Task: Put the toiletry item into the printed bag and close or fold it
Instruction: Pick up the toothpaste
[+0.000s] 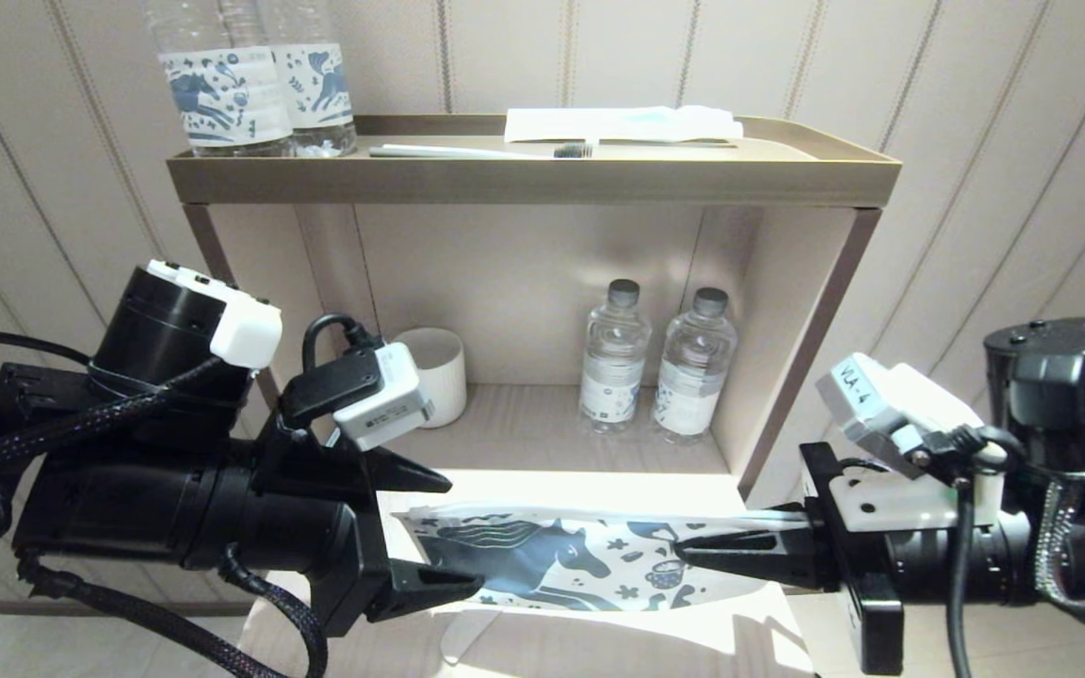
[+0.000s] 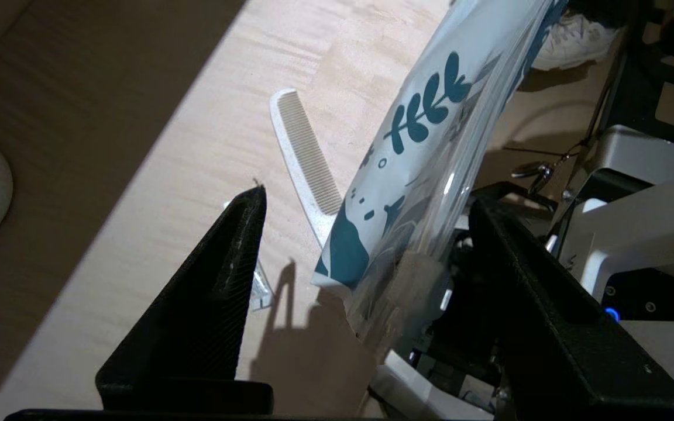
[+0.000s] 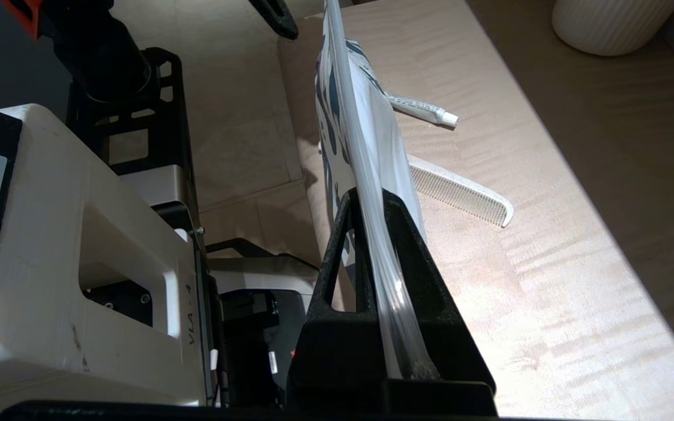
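Observation:
The printed bag (image 1: 561, 556), white with a dark blue horse, hangs level above the light wooden table (image 1: 542, 490). My right gripper (image 1: 684, 554) is shut on its right end, and the film runs between the shut fingers (image 3: 372, 196). My left gripper (image 1: 462, 535) is open, one finger on each side of the bag's left end (image 2: 430, 134), apart from it. The toiletry item, a white comb (image 2: 305, 158), lies flat on the table under the bag, outside it, with its toothed half showing (image 3: 460, 190). The head view shows only one end of it.
A small white tube (image 3: 425, 111) lies on the table near the comb. In the shelf niche behind stand a white ribbed cup (image 1: 439, 372) and two water bottles (image 1: 613, 353). The top tray (image 1: 533, 179) holds a toothbrush (image 1: 477, 151), a flat packet (image 1: 618, 122) and horse-label bottles (image 1: 251, 85).

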Available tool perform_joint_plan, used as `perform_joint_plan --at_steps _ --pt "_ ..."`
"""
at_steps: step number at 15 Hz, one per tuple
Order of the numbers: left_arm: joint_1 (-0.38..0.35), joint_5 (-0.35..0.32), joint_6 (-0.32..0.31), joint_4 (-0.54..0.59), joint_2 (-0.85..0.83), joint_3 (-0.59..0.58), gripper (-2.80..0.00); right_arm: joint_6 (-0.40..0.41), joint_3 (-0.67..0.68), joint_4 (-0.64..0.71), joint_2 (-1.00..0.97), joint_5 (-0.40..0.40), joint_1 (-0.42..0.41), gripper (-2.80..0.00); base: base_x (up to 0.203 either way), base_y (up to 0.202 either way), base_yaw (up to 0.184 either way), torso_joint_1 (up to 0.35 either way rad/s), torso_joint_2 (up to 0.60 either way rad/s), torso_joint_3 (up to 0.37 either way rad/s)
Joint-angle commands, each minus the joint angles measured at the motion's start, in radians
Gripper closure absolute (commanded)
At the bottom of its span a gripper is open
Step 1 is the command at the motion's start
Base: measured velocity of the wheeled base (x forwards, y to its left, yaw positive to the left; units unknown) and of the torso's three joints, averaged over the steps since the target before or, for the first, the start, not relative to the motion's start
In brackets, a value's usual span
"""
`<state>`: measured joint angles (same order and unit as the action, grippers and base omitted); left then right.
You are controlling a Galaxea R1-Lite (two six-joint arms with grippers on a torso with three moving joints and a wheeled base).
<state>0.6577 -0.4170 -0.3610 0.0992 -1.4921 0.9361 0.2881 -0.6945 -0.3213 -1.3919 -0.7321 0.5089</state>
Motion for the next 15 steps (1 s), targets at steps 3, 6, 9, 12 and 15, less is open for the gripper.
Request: perform_joint_plan --at_steps 3,6,9,12,15 --pt "0.003 0.004 -0.008 -0.042 -0.013 -0.011 0.00 0.002 -0.003 -0.002 -0.012 -0.004 0.000 0.00 0.000 0.000 0.000 0.000 0.00 0.000" --pt "0.029 0.009 -0.021 -0.044 -0.017 -0.043 0.00 0.002 -0.025 -0.001 -0.029 -0.004 0.000 0.00 0.000 0.000 0.000 0.000 0.00 0.000" --pt "0.028 0.007 -0.032 -0.044 -0.018 -0.053 0.00 0.002 -0.033 0.002 -0.032 -0.004 0.000 0.00 0.000 0.000 0.000 0.000 0.00 0.000" --pt "0.037 0.001 -0.034 -0.058 -0.030 -0.031 0.00 0.002 -0.051 0.002 -0.064 -0.006 0.011 0.00 0.000 0.000 0.000 0.000 0.00 0.000" --pt "0.048 0.004 -0.033 -0.123 -0.051 -0.023 0.00 0.000 -0.068 0.004 -0.091 -0.004 0.067 0.00 0.000 0.000 0.000 0.000 0.00 0.000"
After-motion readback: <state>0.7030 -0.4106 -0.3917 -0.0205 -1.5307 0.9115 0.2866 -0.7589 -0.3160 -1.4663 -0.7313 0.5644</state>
